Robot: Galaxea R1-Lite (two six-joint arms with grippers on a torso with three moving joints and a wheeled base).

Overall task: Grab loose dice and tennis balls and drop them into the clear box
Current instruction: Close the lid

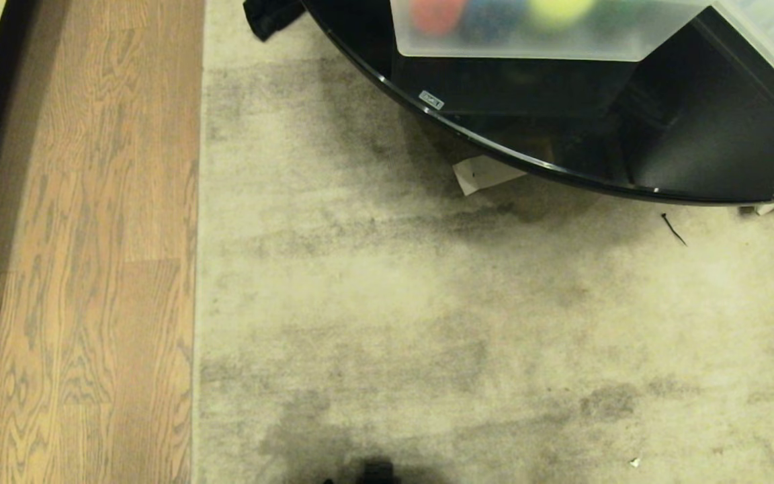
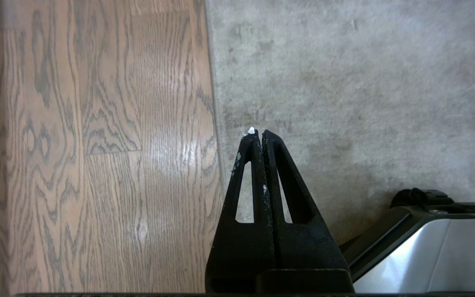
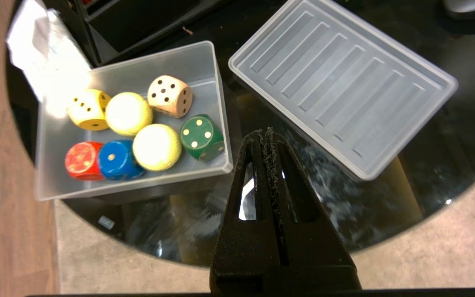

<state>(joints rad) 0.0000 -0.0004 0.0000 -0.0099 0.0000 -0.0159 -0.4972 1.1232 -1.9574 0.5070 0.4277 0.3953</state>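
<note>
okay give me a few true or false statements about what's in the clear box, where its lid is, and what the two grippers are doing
1. The clear box holds two tennis balls and five dice. True.
2. The ribbed lid is closed on the box. False: it lies beside the box on the black glass table.
3. The right gripper grips a green die. False: it is shut on nothing, and the green die lies in the box.
4. The left gripper is shut and empty, over the seam between rug and wood floor. True.
5. A tennis ball lies loose on the rug. False: none shows there.
</note>
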